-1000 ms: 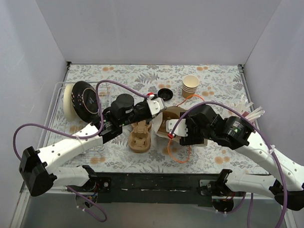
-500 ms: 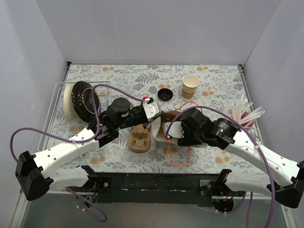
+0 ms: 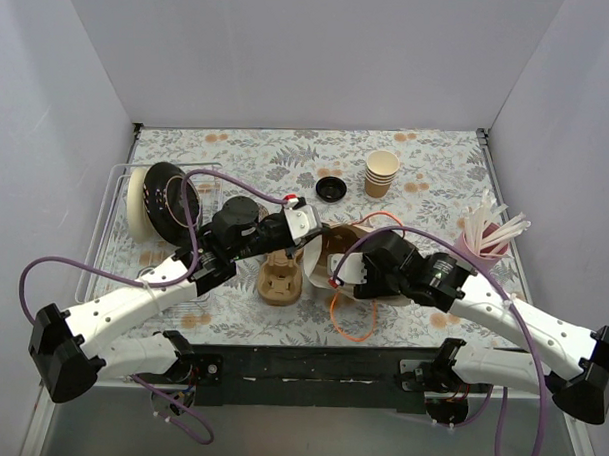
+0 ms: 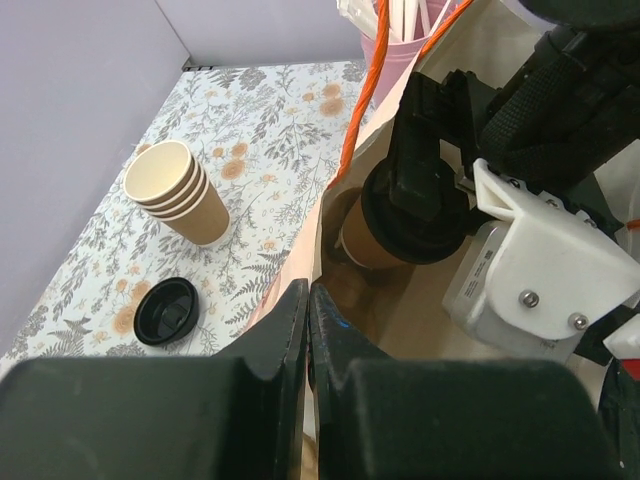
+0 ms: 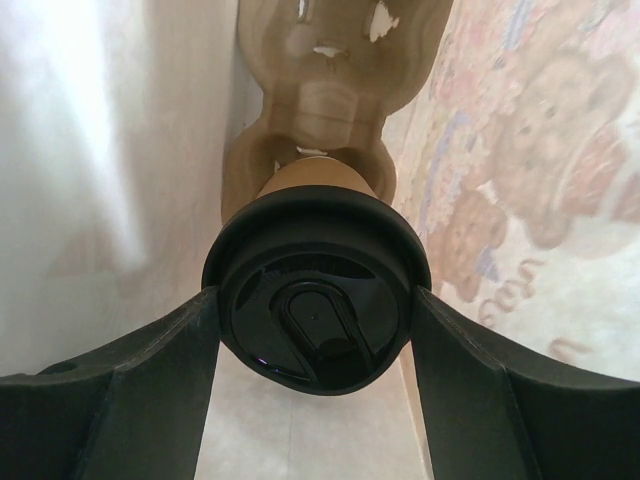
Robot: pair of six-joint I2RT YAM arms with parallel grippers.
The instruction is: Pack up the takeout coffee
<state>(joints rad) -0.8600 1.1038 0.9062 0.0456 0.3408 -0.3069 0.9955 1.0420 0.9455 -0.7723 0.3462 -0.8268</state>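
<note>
The right end effector [image 5: 315, 300], clamped on the coffee [image 4: 365, 243], has moved deeper into the bag [image 4: 420, 320] at mid-surface. The left end effector [image 4: 308, 325] pinches the bag's rim shut. Release seems next.

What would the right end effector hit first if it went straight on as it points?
The right end effector grips the takeout coffee at its lid, so the cup leads. Directly beyond it lies the brown pulp cup carrier, probably first contact; the paper bag runs alongside. Depth is unclear.
</note>
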